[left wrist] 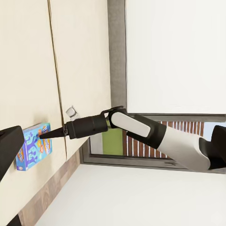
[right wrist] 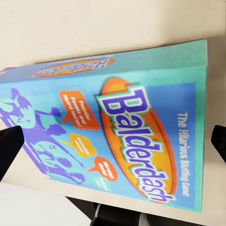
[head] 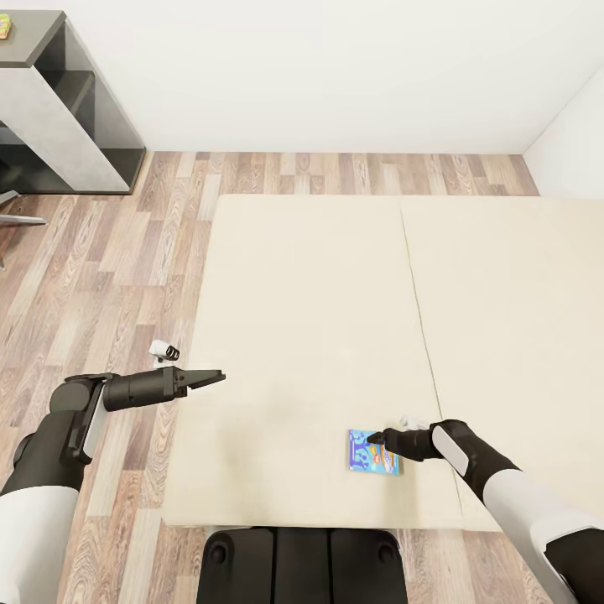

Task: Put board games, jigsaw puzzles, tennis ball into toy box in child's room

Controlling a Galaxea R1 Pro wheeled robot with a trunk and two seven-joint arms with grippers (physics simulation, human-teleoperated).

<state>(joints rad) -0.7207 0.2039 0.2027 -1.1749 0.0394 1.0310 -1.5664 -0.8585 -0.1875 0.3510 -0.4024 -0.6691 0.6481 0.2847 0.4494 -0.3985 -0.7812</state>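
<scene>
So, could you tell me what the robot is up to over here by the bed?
The robot stands at the bed, its right gripper reaching down over a light blue board game lettered "Balderdash" that lies flat on the mattress. The fingers sit either side of the box; a firm grip isn't evident. The left gripper hovers empty over the mattress's edge. The shelf unit stands by the wall.

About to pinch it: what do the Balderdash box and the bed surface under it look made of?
Balderdash box: looks like thin printed card with a smooth, slightly glossy finish, going by its crisp edges and flat colour print. Bed: plain beige matte surface with a seam, probably fabric-covered mattress, though no weave shows. The right gripper sits at the box.
</scene>
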